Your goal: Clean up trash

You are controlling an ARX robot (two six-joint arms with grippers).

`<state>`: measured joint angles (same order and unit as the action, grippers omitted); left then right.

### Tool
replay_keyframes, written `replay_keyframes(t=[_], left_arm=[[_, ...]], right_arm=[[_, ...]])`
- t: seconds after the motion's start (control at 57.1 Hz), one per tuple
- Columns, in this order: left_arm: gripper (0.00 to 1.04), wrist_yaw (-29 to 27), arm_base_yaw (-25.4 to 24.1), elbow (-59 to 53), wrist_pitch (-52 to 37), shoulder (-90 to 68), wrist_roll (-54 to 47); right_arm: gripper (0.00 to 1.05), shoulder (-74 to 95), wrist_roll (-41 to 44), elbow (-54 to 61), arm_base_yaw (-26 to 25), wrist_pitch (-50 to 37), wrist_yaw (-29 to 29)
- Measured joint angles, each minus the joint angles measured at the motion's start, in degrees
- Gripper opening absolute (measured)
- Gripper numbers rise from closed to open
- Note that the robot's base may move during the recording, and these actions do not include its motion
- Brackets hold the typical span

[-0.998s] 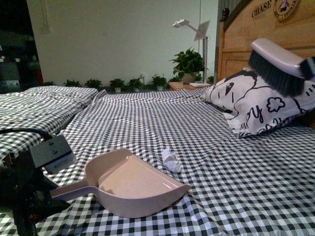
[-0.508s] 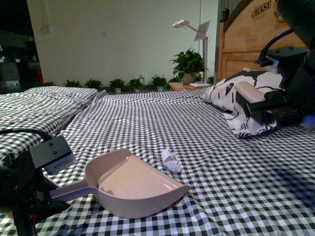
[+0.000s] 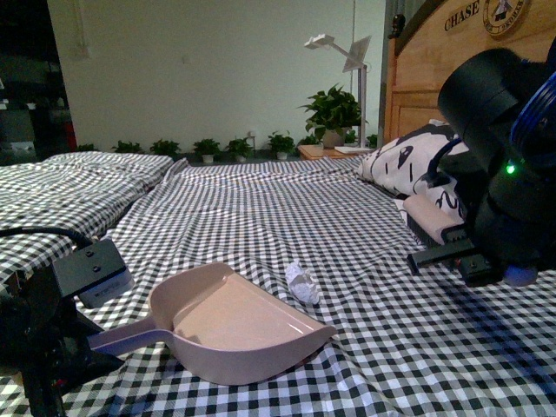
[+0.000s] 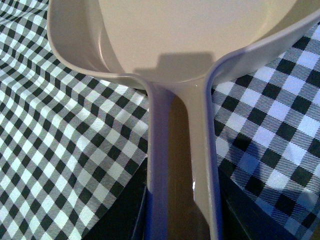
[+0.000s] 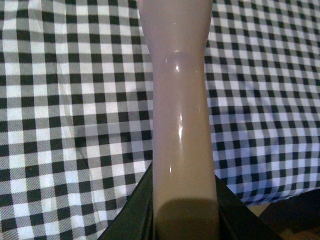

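The left hand (image 3: pixel 82 343) is grasping the handle of the pink dustpan (image 3: pixel 230 326), clenched around it at about 8 o'clock in the front view; the left wrist view is showing the handle (image 4: pixel 182 165) running out from between the jaws into the pan's bowl. The pan is resting on the checked bedspread (image 3: pixel 287 204) with its open lip facing toward 2 o'clock.

The trash (image 3: pixel 302 283), a small crumpled white paper wad, is lying on the bedspread just beside the pan's lip, at about 1 o'clock from the pan, apart from it and not yet inside.

The right hand (image 3: pixel 473 252) is hanging at 3 o'clock in the front view, in front of the patterned pillow (image 3: pixel 408 165), and is gripping the brush (image 3: pixel 433 217); the right wrist view is showing the pale brush handle (image 5: pixel 181 115) clamped between the jaws over the cloth. The bristles are showing beside the gripper, facing down toward the bedspread.

By my reading, the sweeping step is just starting: both tools are in hand, and the brush is well apart from the wad. The next move calls for bringing the brush down to the far side of the wad, at its 2 o'clock, and drawing it toward the lip while the left hand is keeping the pan pressed flat so the paper is not slipping under the edge.
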<state>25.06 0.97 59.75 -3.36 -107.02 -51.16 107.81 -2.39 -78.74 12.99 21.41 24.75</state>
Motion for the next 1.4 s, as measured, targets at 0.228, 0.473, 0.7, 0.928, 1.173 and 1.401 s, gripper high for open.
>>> replay_keyframes(t=[0.228, 0.473, 0.7, 0.928, 1.173, 1.401], left_arm=[[0.28, 0.00, 0.00, 0.00, 0.00, 0.00, 0.00], [0.28, 0.00, 0.00, 0.00, 0.00, 0.00, 0.00], [0.28, 0.00, 0.00, 0.00, 0.00, 0.00, 0.00], [0.28, 0.00, 0.00, 0.00, 0.00, 0.00, 0.00], [0.28, 0.00, 0.00, 0.00, 0.00, 0.00, 0.00], [0.28, 0.00, 0.00, 0.00, 0.00, 0.00, 0.00]], right_arm=[[0.20, 2.10, -0.61, 0.90, 1.97, -1.75, -0.28], [0.20, 2.45, -1.09, 1.97, 2.99, -3.04, -0.74], [0.20, 3.45, -2.25, 2.47, 4.20, -3.10, -2.23], [0.20, 3.69, -3.87, 2.47, 7.04, -2.29, -5.60], [0.20, 3.72, -5.22, 2.47, 9.55, -1.84, -8.37], [0.20, 3.72, -5.81, 2.45, 11.13, -1.79, -9.94]])
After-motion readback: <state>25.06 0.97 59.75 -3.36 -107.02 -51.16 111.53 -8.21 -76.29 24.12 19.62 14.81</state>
